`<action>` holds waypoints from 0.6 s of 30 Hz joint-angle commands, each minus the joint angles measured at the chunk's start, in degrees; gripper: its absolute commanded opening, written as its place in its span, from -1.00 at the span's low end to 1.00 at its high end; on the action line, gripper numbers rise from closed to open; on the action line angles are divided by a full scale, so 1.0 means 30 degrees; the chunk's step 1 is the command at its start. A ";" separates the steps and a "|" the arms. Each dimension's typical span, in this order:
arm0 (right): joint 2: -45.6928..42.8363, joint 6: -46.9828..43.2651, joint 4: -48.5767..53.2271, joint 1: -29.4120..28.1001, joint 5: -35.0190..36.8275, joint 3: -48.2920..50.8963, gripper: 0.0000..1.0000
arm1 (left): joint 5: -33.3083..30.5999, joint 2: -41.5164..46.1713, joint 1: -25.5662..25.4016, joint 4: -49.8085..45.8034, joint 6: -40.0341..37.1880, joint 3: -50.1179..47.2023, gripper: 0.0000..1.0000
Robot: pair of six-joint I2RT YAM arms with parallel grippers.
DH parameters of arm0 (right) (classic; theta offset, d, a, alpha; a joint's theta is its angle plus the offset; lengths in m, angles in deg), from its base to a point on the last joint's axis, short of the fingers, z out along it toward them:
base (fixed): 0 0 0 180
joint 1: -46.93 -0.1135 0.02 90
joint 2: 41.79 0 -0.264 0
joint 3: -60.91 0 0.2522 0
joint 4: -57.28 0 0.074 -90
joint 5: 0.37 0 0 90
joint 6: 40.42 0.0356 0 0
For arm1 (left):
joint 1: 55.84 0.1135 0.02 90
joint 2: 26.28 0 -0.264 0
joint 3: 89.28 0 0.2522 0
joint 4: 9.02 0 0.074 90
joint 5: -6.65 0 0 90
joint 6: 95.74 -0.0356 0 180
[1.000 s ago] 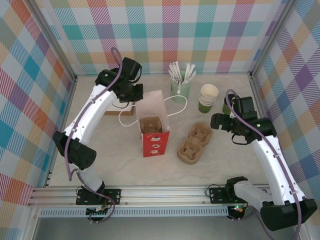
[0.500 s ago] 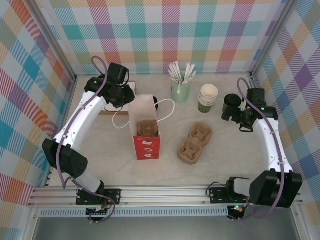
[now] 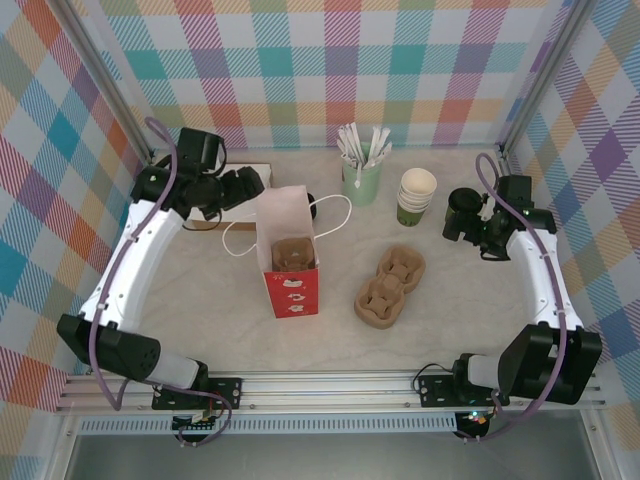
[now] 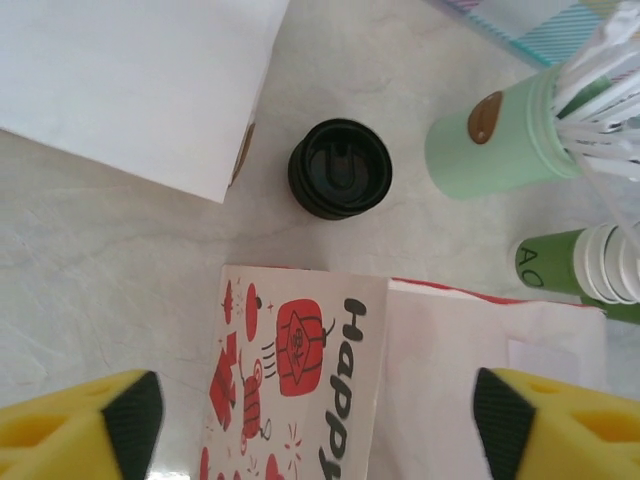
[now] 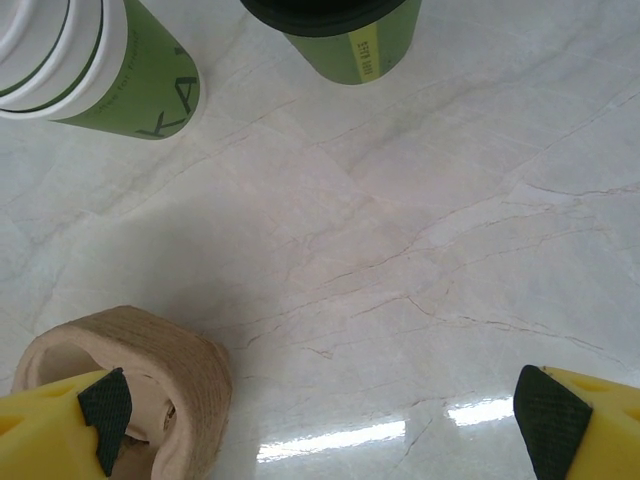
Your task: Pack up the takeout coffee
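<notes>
Bench [image 3: 200, 300]: pale marbled top is carrying everything, with plaid walls closing it in on three sides.
Coffee [image 5: 345, 45]: is standing upright at the bench's right side, long axis vertical and black lid on, just beside the cup stack [image 5: 100, 60].
Right hand [image 5: 328, 415]: is hanging low with jaws spread wide and nothing between them. The coffee is lying straight ahead of it, near but not touching.
Nearer hand: the right hand is sitting far closer to this coffee, and the left hand [image 4: 315, 425] is working well apart, across the bench.
Lids: a short stack of loose black lids is lying just behind the bag [image 4: 300, 360], between it and the stirrer pot [image 4: 490, 140].
Left hand: is hovering close by the bag's top, jaws spread wide and gripping nothing. The lid stack is lying ahead of it, beyond the bag.
Bag contents: the bag is standing upright with its mouth gaping, and a pulp carrier [image 3: 295, 255] is sitting inside, its wells looking empty.
Spare carriers [image 3: 390, 285]: are lying on the bench between the bag and the right hand, holding no cups.
Coming move, as a guess: the right hand is lining up to slide forward and close on the coffee's side wall, and the cup stack alongside is leaving little room on that flank.
</notes>
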 commanded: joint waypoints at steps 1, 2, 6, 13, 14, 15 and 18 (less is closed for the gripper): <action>0.0308 -0.0793 0.0320 0.0281 -0.1115 -0.0685 0.99 | 0.0197 0.1321 0.0265 0.0444 -0.1594 -0.0432 0.77; 0.0415 -0.0843 0.0344 0.0344 -0.1222 -0.0685 0.99 | 0.0126 0.1698 0.0268 0.0549 -0.1944 -0.0560 0.80; 0.0845 -0.1065 0.0310 0.0479 -0.1473 -0.0683 0.99 | -0.0638 0.3792 0.0283 0.1502 -0.3055 -0.1844 0.86; 0.2347 -0.0981 0.0609 0.0857 -0.1134 -0.1305 1.00 | -0.1871 0.8509 0.0268 0.4052 -0.3427 -0.6292 1.00; 0.2696 -0.0992 0.0779 0.0879 -0.1037 -0.1570 0.99 | -0.2000 0.8995 0.0268 0.4151 -0.3402 -0.6743 1.00; 0.2996 -0.1039 0.0902 0.0920 -0.0979 -0.1796 0.99 | -0.2094 0.9360 0.0268 0.4223 -0.3366 -0.7135 1.00; 0.3934 -0.1027 0.1063 0.1007 -0.0834 -0.2421 0.99 | -0.2358 1.0583 0.0268 0.4720 -0.3007 -0.8650 1.00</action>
